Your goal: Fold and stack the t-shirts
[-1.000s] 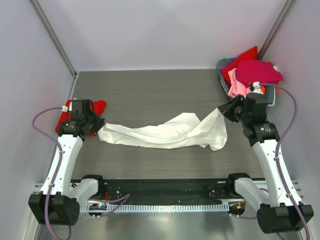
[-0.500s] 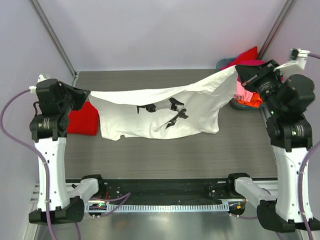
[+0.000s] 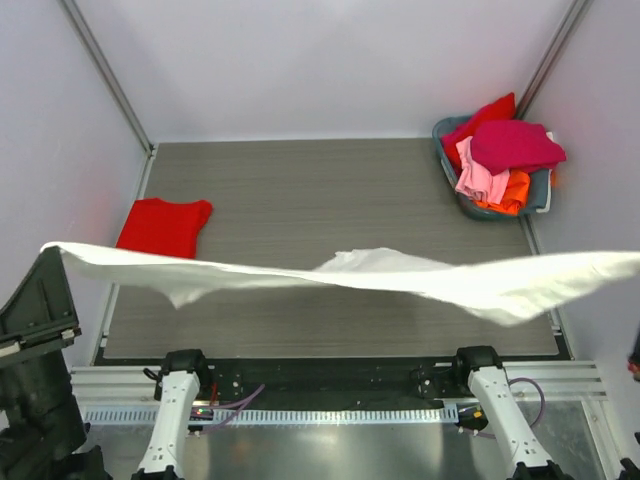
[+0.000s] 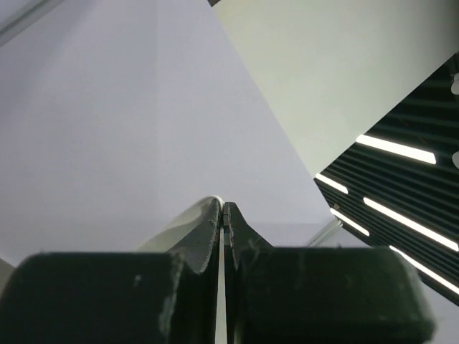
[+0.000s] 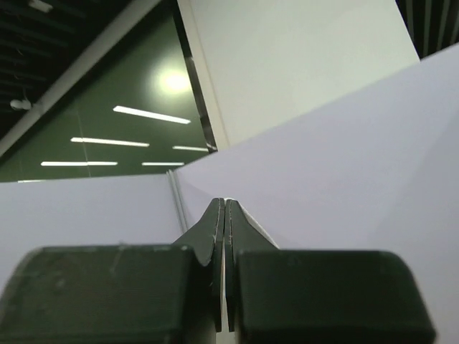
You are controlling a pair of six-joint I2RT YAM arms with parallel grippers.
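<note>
The white t-shirt (image 3: 330, 275) was stretched out in the air as a long, nearly level band above the table (image 3: 300, 190). It spanned the top external view from the left arm (image 3: 40, 320) at the lower left to the right edge of the frame. Its middle sagged slightly, with a bunched fold near the centre; no printed marks faced the camera.

The left gripper (image 4: 224, 215) had its fingers pressed together, with a pale sliver of cloth beside one fingertip. The shirt's left end met this arm in the overhead view. The right gripper (image 5: 224, 211) was likewise closed, with only a thin pale line between its pads. The shirt's right end ran out of the overhead frame toward that side, so both ends appeared pinched.

A red t-shirt (image 3: 165, 227) lay flat on the table's left side, well below and apart from the raised cloth. At the far right corner stood the grey-blue basket (image 3: 541, 188), holding a magenta t-shirt (image 3: 515, 145) on top, a pink t-shirt (image 3: 475, 172), an orange t-shirt (image 3: 505, 192) and a second red garment (image 3: 485, 115).
</note>
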